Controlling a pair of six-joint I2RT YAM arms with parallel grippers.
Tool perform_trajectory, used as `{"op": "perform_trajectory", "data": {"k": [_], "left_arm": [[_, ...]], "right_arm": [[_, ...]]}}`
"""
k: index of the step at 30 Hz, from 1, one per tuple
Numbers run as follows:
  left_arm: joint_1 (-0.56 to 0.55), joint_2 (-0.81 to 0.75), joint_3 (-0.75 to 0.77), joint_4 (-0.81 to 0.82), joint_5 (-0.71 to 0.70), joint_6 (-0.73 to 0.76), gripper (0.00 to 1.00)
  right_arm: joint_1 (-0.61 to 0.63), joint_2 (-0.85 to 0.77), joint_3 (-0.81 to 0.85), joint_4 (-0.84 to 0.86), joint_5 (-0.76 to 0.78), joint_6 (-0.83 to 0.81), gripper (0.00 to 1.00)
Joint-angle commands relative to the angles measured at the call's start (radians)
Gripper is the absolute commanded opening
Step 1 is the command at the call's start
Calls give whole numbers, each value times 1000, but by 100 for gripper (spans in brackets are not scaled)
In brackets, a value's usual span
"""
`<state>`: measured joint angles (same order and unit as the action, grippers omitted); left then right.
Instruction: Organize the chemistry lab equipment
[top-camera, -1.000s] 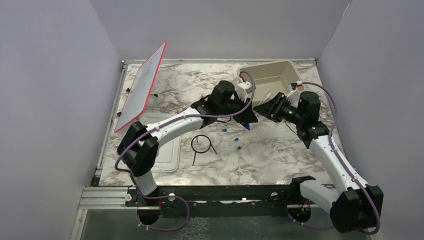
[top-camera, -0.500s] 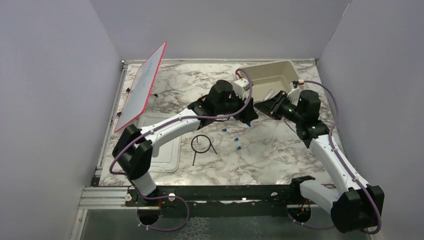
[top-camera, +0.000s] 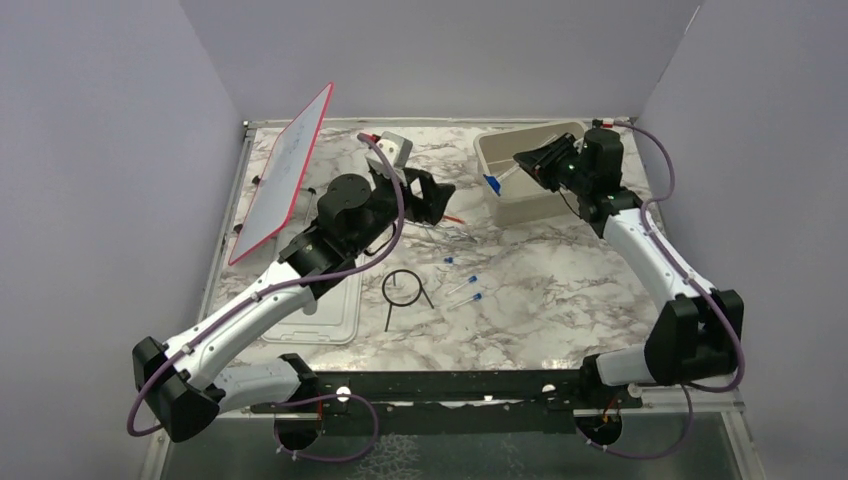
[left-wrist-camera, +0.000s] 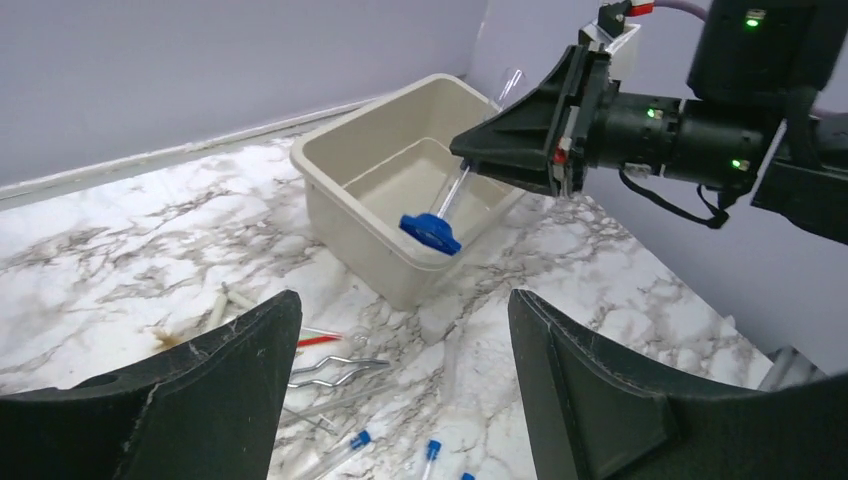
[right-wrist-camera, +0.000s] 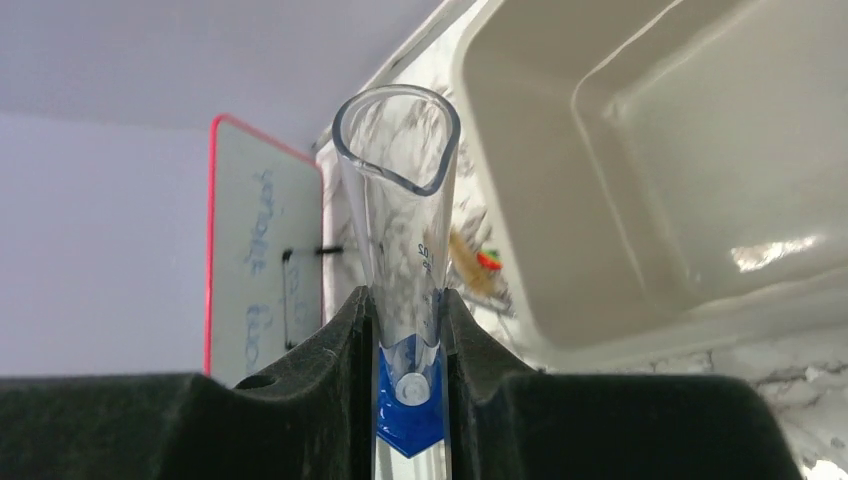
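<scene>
Clear cylinder (right-wrist-camera: 397, 200) with a blue base, gripped in the right tool (right-wrist-camera: 405, 295) above the beige tub (top-camera: 520, 205).

The right tool is clenched on the cylinder's stem. The spouted mouth sticks out one side of the fingers, and the blue base hangs on the other, over the tub's open top. The left tool (left-wrist-camera: 400, 300) is spread wide and holds nothing; it hovers over the worktop (top-camera: 560, 300) left of the tub. Under it lie wire tongs (left-wrist-camera: 335, 368) and a red stick (left-wrist-camera: 313, 341), close together. Nearer the arms' bases, blue-capped tubes (top-camera: 462, 287) lie just right of a black wire ring (top-camera: 402, 287). A tub lid (top-camera: 330, 305) and a tilted white board (top-camera: 285, 170) sit at the left.
</scene>
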<state>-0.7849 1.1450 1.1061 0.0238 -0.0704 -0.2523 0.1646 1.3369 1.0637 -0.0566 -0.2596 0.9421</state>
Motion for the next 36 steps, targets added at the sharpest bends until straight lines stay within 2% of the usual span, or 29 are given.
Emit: {"op": "perform_trajectory", "data": {"k": [1, 5, 16, 23, 29, 36], "left_arm": [[3, -31, -75, -17, -89, 58, 79], [4, -18, -112, 3, -84, 81, 79], [10, 59, -141, 25, -43, 116, 79], [12, 83, -144, 4, -50, 144, 79], [12, 93, -152, 10, -64, 147, 79], [11, 110, -149, 1, -79, 149, 79]], "right_arm": [[-13, 154, 98, 18, 206, 115, 10], [-35, 297, 187, -3, 294, 181, 10], [-69, 631, 397, -33, 266, 280, 11], [-72, 810, 613, -179, 269, 343, 12], [-71, 875, 693, -311, 309, 380, 18], [-71, 937, 731, -318, 301, 384, 25]]}}
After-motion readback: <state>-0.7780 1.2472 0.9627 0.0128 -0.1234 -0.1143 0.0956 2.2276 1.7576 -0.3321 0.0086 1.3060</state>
